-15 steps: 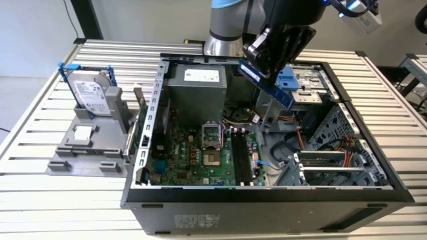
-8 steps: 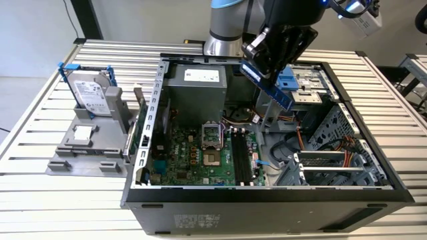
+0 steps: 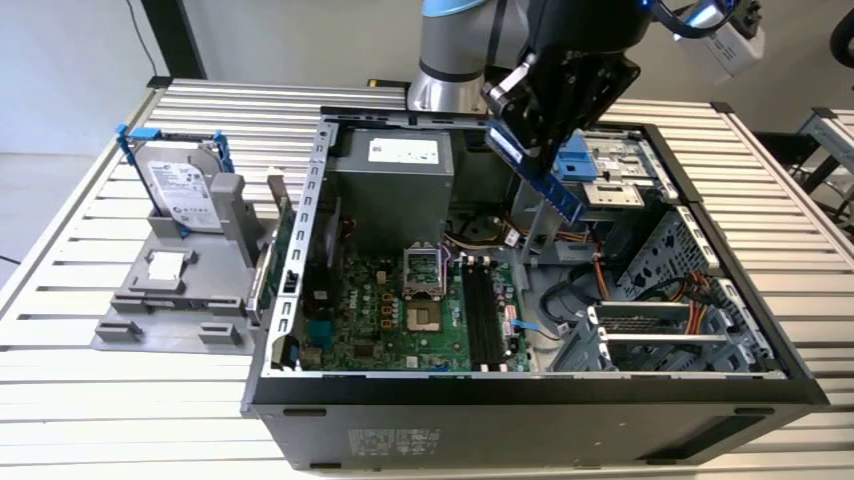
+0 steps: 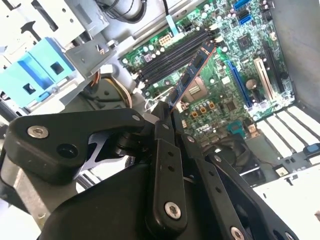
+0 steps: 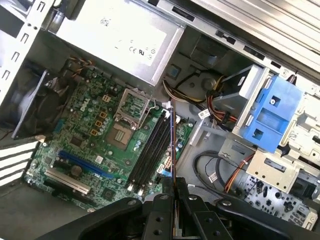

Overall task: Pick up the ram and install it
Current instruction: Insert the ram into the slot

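Hanging above the open computer case, the ram is pinched by the gripper; in the exterior view it is seen at twelve o'clock from the memory slots, apart.

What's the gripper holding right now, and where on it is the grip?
The ram, clamped by the gripper near the middle; both ends of the stick jut out free above the motherboard.
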Motion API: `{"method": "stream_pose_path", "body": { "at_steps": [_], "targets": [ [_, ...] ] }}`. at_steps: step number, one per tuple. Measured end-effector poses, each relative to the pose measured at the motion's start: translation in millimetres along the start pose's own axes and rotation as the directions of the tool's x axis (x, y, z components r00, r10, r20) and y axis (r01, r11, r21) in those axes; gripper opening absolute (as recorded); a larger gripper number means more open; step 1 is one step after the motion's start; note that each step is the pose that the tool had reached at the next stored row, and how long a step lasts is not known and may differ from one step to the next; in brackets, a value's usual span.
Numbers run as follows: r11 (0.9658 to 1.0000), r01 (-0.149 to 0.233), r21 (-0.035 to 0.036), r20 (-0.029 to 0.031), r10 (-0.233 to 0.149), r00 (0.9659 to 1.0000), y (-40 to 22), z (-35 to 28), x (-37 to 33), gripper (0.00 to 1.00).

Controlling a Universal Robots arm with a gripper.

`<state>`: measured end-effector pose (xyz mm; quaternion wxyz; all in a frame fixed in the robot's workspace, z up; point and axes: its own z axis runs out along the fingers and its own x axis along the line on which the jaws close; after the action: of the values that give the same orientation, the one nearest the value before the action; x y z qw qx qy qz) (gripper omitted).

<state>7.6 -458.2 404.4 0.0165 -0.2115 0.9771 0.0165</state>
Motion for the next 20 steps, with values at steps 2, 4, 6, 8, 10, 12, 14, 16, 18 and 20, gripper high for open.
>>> {"method": "stream_pose_path", "body": {
  "at_steps": [2,4,6,8,10,12,14,16,18,20],
  "targets": [
    [0.9998,-0.018,0.0007,0.0005,0.018,0.9998,-0.1,0.0,0.0,0.0],
    [0.9994,-0.035,0.0014,0.0009,0.035,0.9994,-0.1,0.0,0.1,0.0],
    [0.9986,-0.053,0.0021,0.0014,0.053,0.9986,-0.2,0.0,0.1,0.0],
    [0.9976,-0.069,0.0026,0.0019,0.069,0.9976,-0.2,0.0,0.1,0.0],
    [0.9967,-0.081,0.0032,0.0022,0.081,0.9967,-0.1,0.0,0.1,0.0],
    [0.9962,-0.088,0.0033,0.0024,0.088,0.9962,-0.1,0.0,0.1,0.0],
    [0.9959,-0.09,0.0034,0.0025,0.09,0.9959,-0.1,0.0,0.1,0.0],
    [0.9957,-0.093,0.0035,0.0025,0.093,0.9957,-0.1,0.0,0.1,0.0],
    [0.9954,-0.095,0.0036,0.0026,0.095,0.9955,-0.1,0.0,0.1,0.0],
    [0.9952,-0.098,0.0038,0.0027,0.098,0.9952,-0.1,0.0,0.1,0.0]
  ]
}}
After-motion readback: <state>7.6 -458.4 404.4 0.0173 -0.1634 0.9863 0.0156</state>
